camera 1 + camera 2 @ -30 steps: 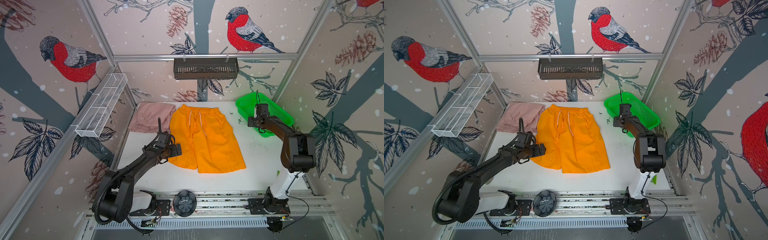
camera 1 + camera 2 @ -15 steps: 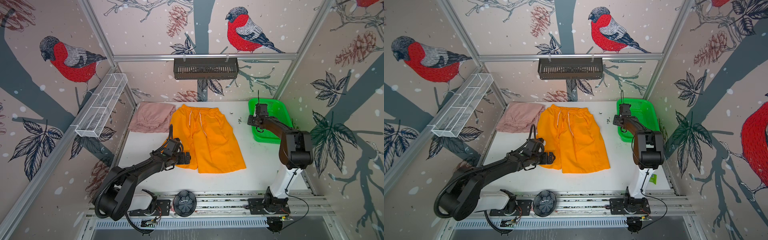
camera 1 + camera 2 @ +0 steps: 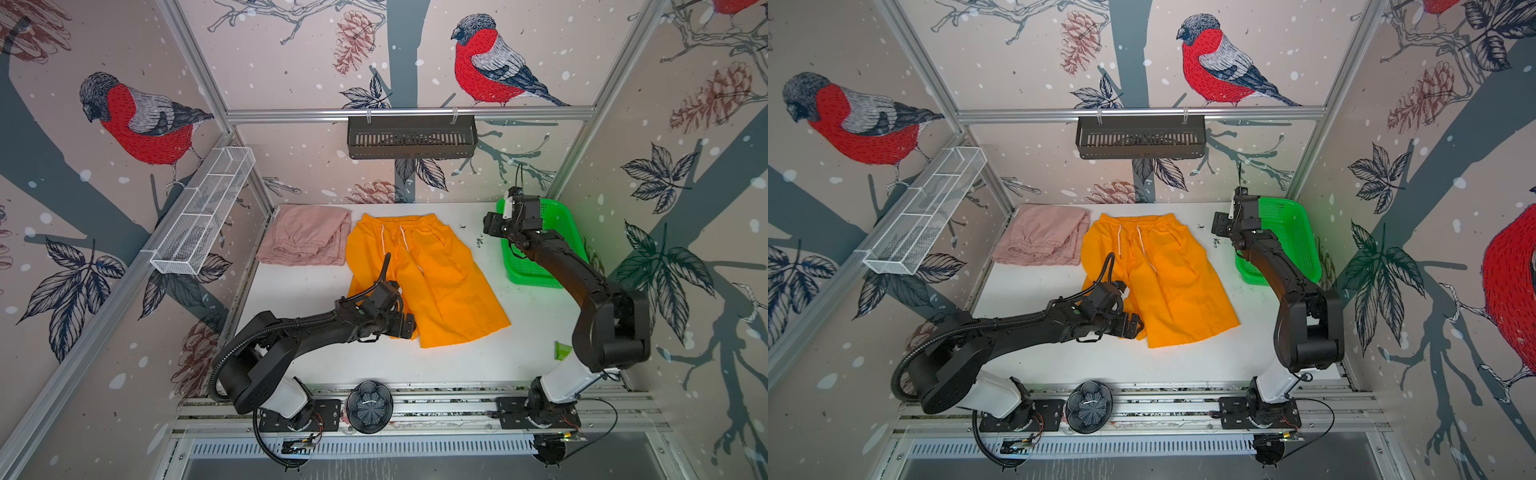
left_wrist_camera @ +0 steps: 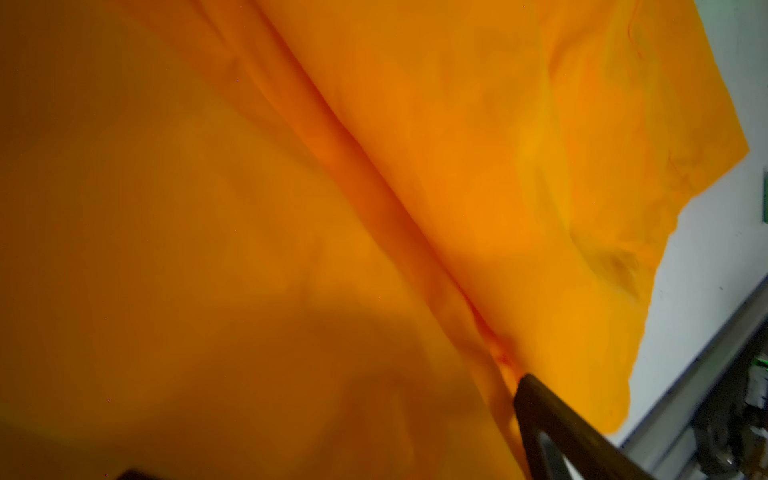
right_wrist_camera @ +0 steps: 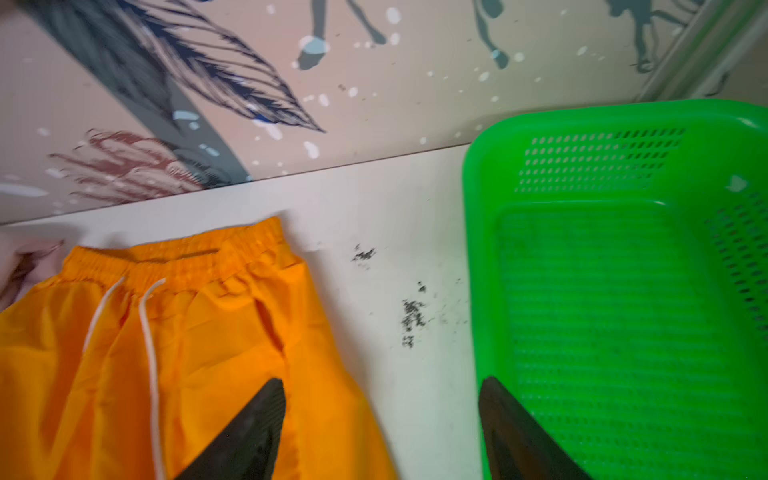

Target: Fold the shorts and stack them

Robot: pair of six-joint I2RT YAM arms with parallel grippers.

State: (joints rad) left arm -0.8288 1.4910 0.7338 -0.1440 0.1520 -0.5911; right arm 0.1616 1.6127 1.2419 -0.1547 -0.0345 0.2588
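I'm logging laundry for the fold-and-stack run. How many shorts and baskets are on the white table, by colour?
Pink shorts: 1
Orange shorts: 1
Green basket: 1
Total: 3

Our left arm point(image 3: 299, 332) and right arm point(image 3: 582, 282) are matte black and boxy at the joints. Each has a white lowest link point(image 3: 286, 400) on a black base plate point(image 3: 328, 413). A ribbed black hose point(image 3: 226, 353) runs along the left arm, and thin red wires point(image 3: 318, 420) show at its plate. A small white piece point(image 3: 508, 209) marks our right wrist. The right gripper point(image 5: 382, 381) has black, tapered fingers point(image 5: 245, 432).
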